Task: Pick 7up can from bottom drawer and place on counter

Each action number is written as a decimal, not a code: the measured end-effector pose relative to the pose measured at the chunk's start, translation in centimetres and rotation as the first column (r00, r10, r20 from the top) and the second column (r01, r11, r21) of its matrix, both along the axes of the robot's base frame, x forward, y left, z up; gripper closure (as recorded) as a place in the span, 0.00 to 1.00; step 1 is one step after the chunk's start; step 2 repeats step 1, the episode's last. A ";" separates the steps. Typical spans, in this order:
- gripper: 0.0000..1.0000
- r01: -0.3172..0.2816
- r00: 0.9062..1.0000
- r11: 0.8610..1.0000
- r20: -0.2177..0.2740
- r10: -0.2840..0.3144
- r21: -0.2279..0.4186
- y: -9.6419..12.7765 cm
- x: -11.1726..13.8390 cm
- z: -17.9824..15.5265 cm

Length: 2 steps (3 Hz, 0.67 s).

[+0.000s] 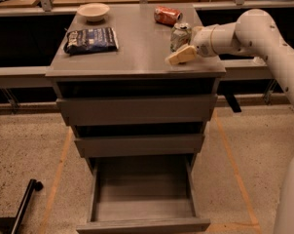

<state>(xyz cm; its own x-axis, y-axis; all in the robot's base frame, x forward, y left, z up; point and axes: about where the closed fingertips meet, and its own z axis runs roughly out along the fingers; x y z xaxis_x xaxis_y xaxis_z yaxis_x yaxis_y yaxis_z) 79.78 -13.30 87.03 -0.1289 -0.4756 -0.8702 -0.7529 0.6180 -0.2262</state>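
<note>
- Your gripper [181, 52] sits at the right edge of the counter [137, 48], right beside the 7up can [180, 34]. It has let go of the can.
- The can stands upright, long axis vertical, metal top up.
- Your arm [254, 30] reaches in from the right, roughly level.
- The bottom drawer [142, 224] hangs open.

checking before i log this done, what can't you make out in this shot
Camera view:
7up can: lower side hidden by the gripper, at the right front of the counter; label too small to read.
Bottom drawer: floor behind its front panel hidden by that panel.
Arm: cut off at the right edge.
</note>
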 end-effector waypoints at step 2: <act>0.00 0.000 1.000 1.000 0.001 0.000 0.000 0.0 0.0 0.0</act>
